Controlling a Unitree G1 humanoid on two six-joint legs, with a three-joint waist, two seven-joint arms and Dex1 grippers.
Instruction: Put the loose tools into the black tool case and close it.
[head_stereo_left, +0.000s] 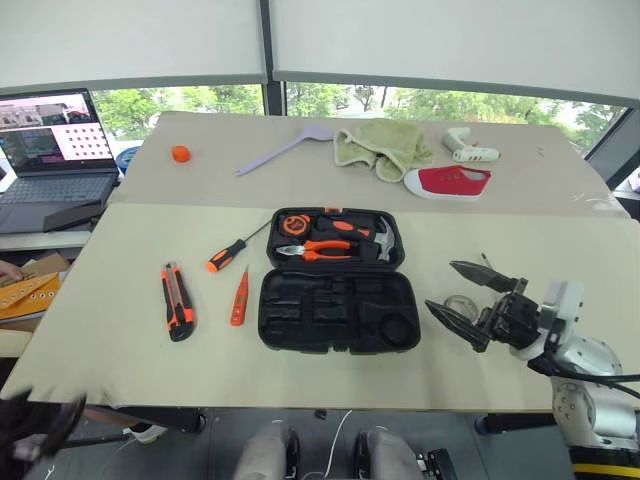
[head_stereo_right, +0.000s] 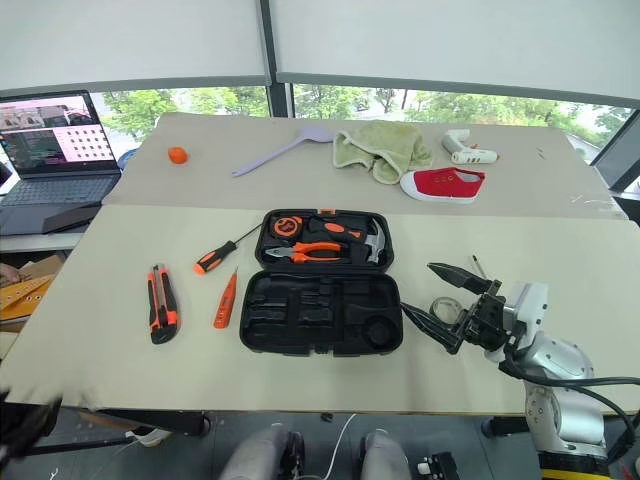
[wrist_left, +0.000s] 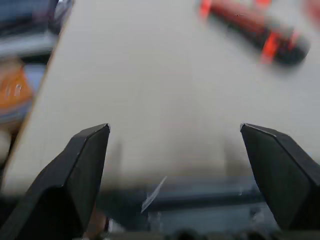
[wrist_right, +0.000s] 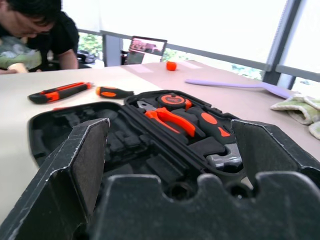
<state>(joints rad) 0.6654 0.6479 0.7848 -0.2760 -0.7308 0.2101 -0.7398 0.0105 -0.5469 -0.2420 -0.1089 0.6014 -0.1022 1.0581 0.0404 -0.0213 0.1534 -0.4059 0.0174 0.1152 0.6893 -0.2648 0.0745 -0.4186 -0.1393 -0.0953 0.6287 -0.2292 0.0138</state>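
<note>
The black tool case (head_stereo_left: 336, 309) lies open at the table's middle; its far half holds pliers, a hammer and other tools, and its near half shows bare slots. Left of it lie a screwdriver (head_stereo_left: 228, 254), a slim orange tester pen (head_stereo_left: 239, 297) and a utility knife (head_stereo_left: 177, 300). A small tape roll (head_stereo_left: 460, 305) sits right of the case, partly behind my right gripper (head_stereo_left: 440, 286). That gripper is open with nothing in it and points at the case (wrist_right: 150, 130). My left gripper (wrist_left: 175, 130) hangs open over the table's near left edge, with the knife (wrist_left: 255, 27) blurred beyond it.
A laptop (head_stereo_left: 50, 150) stands at the far left. On the far side of the table lie an orange ball (head_stereo_left: 180, 153), a purple spatula (head_stereo_left: 285, 147), a green towel (head_stereo_left: 382, 148), a red shoe (head_stereo_left: 447, 181) and a white tool (head_stereo_left: 468, 150). A person (wrist_right: 35, 30) sits beyond the table's left side.
</note>
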